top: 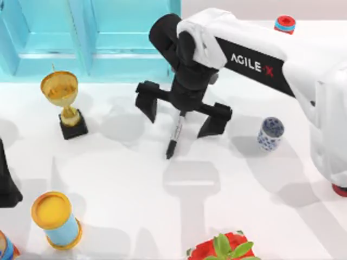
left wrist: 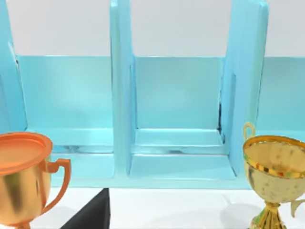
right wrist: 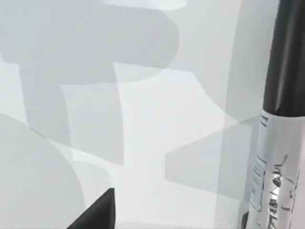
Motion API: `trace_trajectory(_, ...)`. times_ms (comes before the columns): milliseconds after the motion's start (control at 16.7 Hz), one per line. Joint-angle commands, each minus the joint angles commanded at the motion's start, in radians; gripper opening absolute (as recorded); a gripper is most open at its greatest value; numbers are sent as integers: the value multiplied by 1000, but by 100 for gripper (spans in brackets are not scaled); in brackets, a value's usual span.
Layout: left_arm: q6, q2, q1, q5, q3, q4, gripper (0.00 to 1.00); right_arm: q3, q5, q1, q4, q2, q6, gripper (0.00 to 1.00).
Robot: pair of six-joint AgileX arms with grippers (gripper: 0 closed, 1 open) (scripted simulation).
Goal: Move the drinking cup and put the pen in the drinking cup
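Left arm [top: 6, 181] is seen parked at the tabletop's left edge; whether its fingers are spread cannot be told. One gold trophy [top: 62, 103] is noted near the back left, before a turquoise rack [top: 97, 38]. One yellow-rimmed blue cylinder [top: 56, 219] is recorded at the front left. "AGILE·X" is read on the right arm. The right gripper [top: 183, 115] is held spread wide over one pen [top: 175, 135] lying mid-table; its label print is illegible. One drinking cup [top: 270, 133] is placed upright toward the right edge, well apart.
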Motion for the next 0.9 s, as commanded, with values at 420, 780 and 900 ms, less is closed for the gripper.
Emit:
trace_trajectory(420,0,0,0,0,0,0,100,0,0,0,0,0,0,25)
trace_trajectory(780,0,0,0,0,0,0,100,0,0,0,0,0,0,0)
trace_trajectory(900,0,0,0,0,0,0,100,0,0,0,0,0,0,0)
